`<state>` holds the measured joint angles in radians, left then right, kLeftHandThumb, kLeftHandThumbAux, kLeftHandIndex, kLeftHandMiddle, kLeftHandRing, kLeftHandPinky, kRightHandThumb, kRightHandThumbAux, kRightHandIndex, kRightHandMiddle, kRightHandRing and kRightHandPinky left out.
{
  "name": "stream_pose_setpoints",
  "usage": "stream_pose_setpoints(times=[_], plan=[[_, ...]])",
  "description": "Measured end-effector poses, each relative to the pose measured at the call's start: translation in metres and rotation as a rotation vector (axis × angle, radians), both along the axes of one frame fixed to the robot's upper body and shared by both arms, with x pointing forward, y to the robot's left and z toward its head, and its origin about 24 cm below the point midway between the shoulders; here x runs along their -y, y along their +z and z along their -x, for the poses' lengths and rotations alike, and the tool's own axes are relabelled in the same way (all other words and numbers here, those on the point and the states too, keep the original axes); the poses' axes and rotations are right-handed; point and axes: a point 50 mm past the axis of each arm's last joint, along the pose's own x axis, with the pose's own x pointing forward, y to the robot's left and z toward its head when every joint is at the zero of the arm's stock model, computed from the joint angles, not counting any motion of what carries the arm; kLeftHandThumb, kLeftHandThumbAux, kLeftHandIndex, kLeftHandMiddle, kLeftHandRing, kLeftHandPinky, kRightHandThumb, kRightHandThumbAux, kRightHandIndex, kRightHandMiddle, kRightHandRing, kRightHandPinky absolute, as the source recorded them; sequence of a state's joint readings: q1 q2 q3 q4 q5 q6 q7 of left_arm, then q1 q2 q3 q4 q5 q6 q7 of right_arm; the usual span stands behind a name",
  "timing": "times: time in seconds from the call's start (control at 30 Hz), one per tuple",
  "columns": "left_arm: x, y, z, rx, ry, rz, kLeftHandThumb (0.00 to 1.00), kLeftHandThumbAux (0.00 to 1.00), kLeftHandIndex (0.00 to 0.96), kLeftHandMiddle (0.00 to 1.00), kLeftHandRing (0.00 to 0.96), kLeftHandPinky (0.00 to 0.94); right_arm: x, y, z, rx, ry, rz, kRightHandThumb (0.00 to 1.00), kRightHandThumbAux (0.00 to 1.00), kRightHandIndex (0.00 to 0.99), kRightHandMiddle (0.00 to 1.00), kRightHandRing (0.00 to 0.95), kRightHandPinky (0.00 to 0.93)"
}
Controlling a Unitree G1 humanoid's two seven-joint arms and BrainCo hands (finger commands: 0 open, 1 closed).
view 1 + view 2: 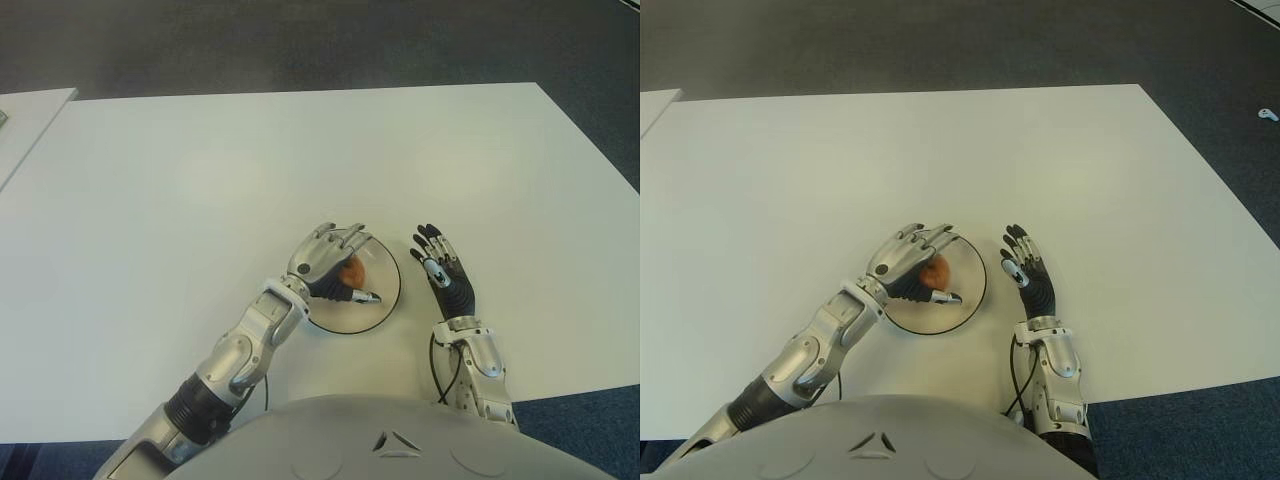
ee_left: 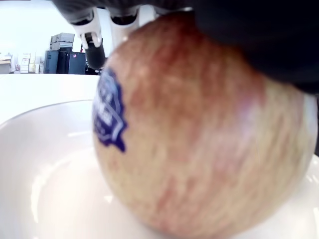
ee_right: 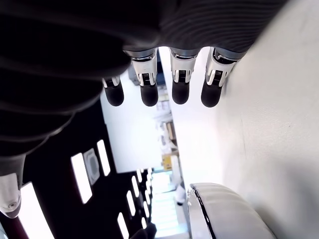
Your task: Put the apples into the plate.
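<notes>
White table around plate

You will find only one label in these views: a dark blue sticker with pale lettering on the skin of the apple, at about nine o'clock on the fruit in the left wrist view. Its characters are too blurred for you to read. No other text, brand, number or sign is legible anywhere.
</notes>
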<state>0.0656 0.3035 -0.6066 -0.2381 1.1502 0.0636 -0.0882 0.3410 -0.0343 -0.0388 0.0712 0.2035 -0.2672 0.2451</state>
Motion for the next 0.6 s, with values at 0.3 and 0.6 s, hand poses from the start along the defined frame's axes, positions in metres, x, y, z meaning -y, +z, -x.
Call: stream_pose_setpoints(times=[0.3, 0.6], plan=[[-0.005, 0.015, -0.001, 0.025, 0.090, 0.083, 0.098, 0.237, 0.000, 0.000, 0.000, 0.000, -0.001, 0.000, 0.000, 0.004, -0.010, -0.039, 0.163, 0.511, 0.000, 0.000, 0.000, 0.009], [-0.058, 0.042, 0.001, 0.112, 0.331, 0.281, 0.158, 0.246, 0.000, 0.000, 0.000, 0.000, -0.001, 0.000, 0.000, 0.005, 0.015, -0.033, 0.166, 0.564, 0.000, 0.000, 0.000, 0.004]])
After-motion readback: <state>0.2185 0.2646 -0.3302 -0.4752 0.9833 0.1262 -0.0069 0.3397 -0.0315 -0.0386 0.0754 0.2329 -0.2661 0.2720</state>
